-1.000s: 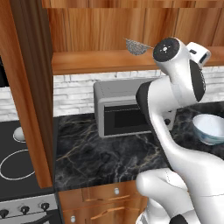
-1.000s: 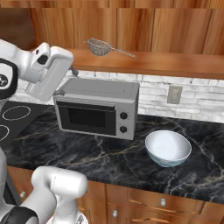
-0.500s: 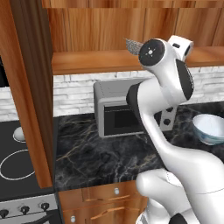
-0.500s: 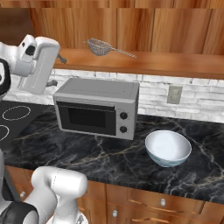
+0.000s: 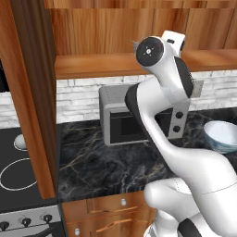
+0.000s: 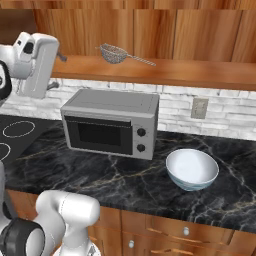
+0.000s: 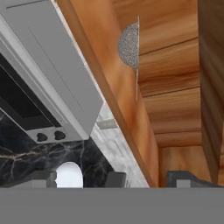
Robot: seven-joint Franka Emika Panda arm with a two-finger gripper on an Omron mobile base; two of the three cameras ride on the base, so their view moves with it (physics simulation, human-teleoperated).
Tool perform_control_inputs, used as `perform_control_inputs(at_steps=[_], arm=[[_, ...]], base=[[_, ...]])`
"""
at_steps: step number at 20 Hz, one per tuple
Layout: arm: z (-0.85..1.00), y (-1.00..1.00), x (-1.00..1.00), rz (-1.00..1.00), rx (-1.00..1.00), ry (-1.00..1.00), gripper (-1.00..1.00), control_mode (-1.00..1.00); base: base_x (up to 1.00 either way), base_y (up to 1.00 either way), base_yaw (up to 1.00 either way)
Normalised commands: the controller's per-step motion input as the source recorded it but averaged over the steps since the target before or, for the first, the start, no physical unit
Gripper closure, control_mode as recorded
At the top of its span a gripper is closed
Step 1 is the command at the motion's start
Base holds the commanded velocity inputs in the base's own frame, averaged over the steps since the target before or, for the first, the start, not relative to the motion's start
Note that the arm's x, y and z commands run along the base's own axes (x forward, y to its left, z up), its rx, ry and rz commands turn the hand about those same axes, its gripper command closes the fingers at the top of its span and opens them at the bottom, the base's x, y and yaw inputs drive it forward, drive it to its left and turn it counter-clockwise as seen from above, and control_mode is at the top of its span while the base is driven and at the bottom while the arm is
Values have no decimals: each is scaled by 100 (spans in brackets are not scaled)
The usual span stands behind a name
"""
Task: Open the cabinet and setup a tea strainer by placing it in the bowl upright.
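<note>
One door of the cabinet (image 5: 28, 92) is standing swung open at the left end of the worktop (image 6: 100, 175), baring the plain wood shelf (image 6: 165, 72). Moving rightward along that shelf, the tea strainer (image 6: 114, 53) is sitting upright near the front edge, mesh cup toward the left and thin handle trailing right; the hand view is catching it as a grey half-dome (image 7: 129, 45) against the back panel. Below it the microwave (image 6: 111, 122) is sitting against the back edge of the worktop, and further right the bowl (image 6: 192, 169) is resting near the front edge, well apart from the strainer.

Risks, as I am judging them: the strainer is thin and light, so a claw arriving off-centre is likely to be nudging it deeper into the cabinet or off the shelf lip. The shelf edge and the open door are also crowding the approach, so a wrist clipping either is possible.

Posture: the arm is rising from the base, elbow bent over the microwave, with the claw (image 7: 148, 178) raised to shelf height at the left of the strainer, jaws spread wide and holding nothing.
</note>
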Motion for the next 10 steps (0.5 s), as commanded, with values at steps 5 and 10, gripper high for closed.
perform_control_inputs(at_steps=[5, 10], arm=[[0, 2, 46, 2, -3, -2, -100, -100], [0, 0, 27, 0, 0, 0, -100, -100]], base=[[0, 0, 0], [0, 0, 0]])
